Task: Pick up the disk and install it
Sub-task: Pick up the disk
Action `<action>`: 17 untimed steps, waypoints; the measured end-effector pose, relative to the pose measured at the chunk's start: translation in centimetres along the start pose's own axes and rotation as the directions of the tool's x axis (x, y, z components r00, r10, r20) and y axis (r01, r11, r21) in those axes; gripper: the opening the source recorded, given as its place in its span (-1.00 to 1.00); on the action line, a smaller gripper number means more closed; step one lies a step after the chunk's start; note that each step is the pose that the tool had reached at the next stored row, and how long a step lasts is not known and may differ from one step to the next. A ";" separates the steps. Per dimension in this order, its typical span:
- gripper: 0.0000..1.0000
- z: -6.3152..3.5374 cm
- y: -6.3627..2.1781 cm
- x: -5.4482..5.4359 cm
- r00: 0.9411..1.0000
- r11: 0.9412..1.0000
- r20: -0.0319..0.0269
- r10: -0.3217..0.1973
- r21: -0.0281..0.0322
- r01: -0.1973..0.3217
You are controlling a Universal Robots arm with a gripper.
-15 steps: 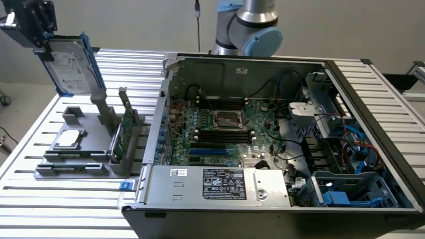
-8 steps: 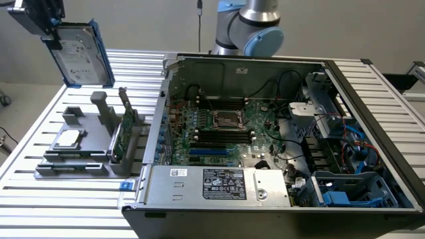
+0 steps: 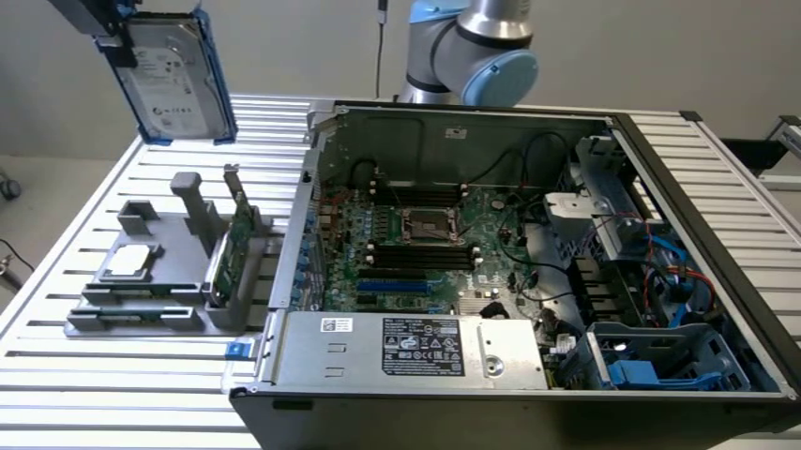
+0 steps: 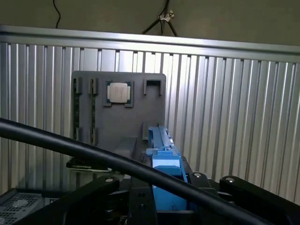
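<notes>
The disk (image 3: 175, 80), a silver hard drive with a white label in a blue carrier, hangs upright in the air above the far left of the ribbed table. My gripper (image 3: 115, 42) is shut on its upper end at the exterior view's top left. In the wrist view the blue carrier edge of the disk (image 4: 164, 159) sticks out between my two black fingers (image 4: 93, 190), with a black cable crossing in front.
Below the disk a grey fixture (image 3: 144, 281) carries a small silver chip (image 3: 131, 262) and an upright green circuit card (image 3: 238, 244). The open computer case (image 3: 332, 131) lies at the exterior view's right, with blue drive bays (image 3: 663, 361) at its near right corner.
</notes>
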State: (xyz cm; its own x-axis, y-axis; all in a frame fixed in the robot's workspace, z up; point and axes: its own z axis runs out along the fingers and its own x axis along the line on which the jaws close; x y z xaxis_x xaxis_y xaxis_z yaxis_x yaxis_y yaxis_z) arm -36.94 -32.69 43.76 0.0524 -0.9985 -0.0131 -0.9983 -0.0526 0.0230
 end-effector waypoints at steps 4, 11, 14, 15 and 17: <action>-0.35 -0.74 -1.76 0.3 1.000 1.000 0.001 -0.001 0.000 0.001; -0.35 -1.47 -4.93 1.0 1.000 1.000 0.001 -0.001 -0.001 0.001; -0.35 -1.86 -6.26 1.3 1.000 1.000 0.001 -0.001 -0.002 0.001; -0.35 -2.03 -6.71 1.4 1.000 1.000 0.001 -0.001 -0.002 0.001; -0.35 -2.41 -7.59 1.6 1.000 1.000 0.001 -0.001 -0.004 0.001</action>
State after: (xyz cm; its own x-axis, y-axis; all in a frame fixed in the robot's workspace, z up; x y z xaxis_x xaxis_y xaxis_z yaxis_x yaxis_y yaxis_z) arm -29.22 -33.97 45.97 0.0531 -0.9985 -0.0141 -0.9982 -0.0535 0.0268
